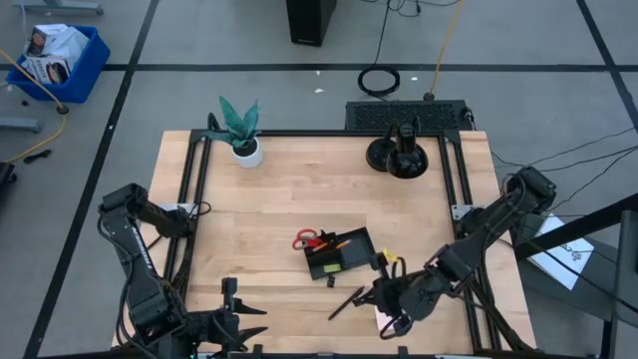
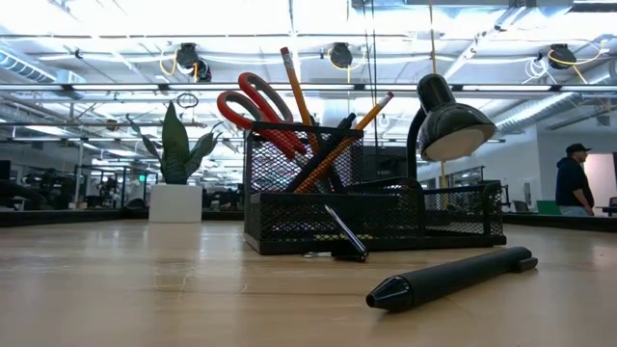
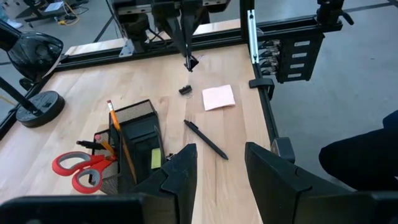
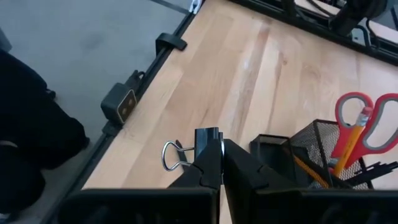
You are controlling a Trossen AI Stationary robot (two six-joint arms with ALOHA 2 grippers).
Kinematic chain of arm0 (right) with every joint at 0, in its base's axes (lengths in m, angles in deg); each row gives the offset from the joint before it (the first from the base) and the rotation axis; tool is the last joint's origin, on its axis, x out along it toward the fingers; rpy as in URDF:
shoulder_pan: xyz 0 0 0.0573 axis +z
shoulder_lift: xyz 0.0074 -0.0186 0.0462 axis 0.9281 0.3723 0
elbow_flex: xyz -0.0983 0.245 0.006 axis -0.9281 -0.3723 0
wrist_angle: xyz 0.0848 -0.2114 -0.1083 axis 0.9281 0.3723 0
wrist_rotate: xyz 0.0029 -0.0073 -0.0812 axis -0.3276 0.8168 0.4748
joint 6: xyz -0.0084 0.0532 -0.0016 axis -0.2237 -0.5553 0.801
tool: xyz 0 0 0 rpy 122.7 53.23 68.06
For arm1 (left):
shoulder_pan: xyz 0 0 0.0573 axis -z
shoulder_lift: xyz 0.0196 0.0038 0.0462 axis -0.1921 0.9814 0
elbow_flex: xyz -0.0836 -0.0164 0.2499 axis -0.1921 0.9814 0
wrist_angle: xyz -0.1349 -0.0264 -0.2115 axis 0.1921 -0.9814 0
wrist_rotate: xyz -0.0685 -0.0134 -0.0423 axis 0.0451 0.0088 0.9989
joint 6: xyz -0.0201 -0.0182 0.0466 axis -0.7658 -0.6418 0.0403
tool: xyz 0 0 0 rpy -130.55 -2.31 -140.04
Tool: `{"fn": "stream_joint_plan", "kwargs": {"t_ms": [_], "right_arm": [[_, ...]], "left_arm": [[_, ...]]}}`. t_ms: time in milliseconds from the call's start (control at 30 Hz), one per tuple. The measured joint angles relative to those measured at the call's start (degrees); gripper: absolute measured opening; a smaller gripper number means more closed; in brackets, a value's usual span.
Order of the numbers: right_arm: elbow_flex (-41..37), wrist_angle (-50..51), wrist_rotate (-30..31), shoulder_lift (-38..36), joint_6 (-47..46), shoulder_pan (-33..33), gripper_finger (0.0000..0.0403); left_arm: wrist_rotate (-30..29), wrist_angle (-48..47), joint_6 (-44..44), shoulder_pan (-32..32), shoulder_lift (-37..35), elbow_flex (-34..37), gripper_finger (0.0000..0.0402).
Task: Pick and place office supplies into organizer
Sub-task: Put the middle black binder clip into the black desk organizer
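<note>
The right gripper [image 4: 220, 163], fingers pressed together, hangs well above the counter's front right on a bent arm. The left gripper [image 3: 219, 167] waits parted at the front-left edge.

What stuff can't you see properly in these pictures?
- Pink sticky-note pad: in the high view, the right arm covers it.
- Binder clip: in the right wrist view, the shut right gripper hides part of it.
- Organizer: in the low view, the mesh hides what lies inside.
</note>
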Motion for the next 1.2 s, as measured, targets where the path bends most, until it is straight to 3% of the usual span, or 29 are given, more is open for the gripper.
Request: {"fn": "stream_joint_plan", "kwargs": {"t_ms": [633, 1033, 1200], "right_arm": [[0.0, -8.6, -0.6, 0.1, 9.5, -4.9, 0.0000], [-0.1, -14.3, -12.3, 7.5, 9.9, -11.4, 0.0000], [-0.1, -15.2, -14.1, 11.2, 10.0, -13.5, 0.0000]], "left_arm": [[0.0, -0.5, 3.0, 0.0, 0.0, 0.0, 0.0141], [-0.1, -1.8, 2.7, 0.0, 0.0, 0.0, 0.0141], [-0.1, -1.8, 2.5, 0.0, 0.0, 0.0, 0.0141]]}}
